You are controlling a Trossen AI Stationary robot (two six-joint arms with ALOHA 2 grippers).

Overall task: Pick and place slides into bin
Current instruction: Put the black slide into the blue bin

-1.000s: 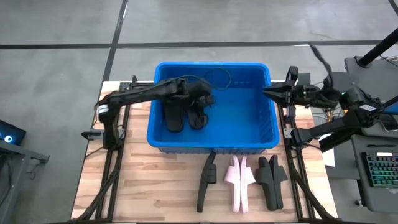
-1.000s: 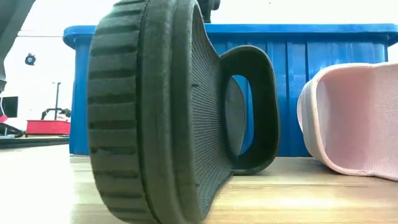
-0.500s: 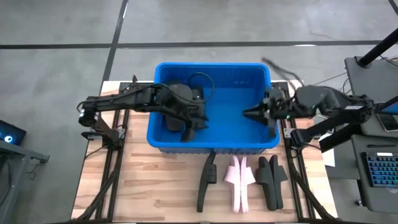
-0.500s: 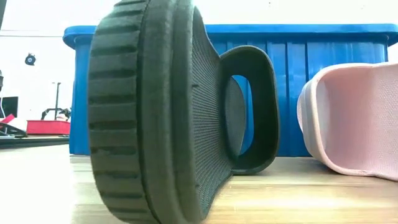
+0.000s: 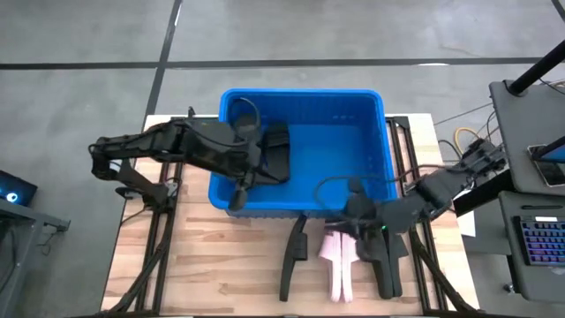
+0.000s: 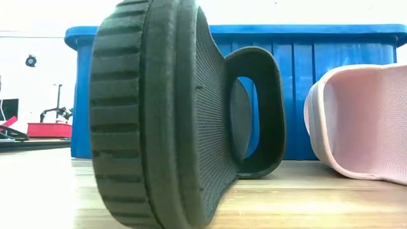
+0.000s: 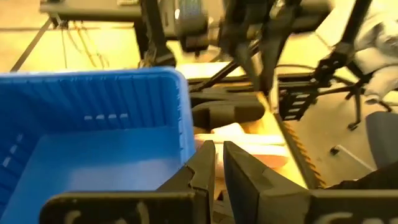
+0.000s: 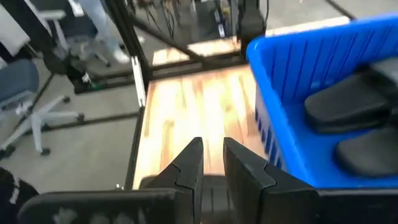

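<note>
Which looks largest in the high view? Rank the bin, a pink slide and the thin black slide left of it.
1. The bin, clearly the largest.
2 and 3. A pink slide and the thin black slide look alike in length. Both lie on edge; no firm ranking between them.

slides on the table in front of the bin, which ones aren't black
The two pale pink slides, the middle pair of the five on the wood in the high view. A black slide lies on their left and two more black slides on their right.

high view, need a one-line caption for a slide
Two black slides in the blue bin; right gripper over the pink slides on the table.
</note>
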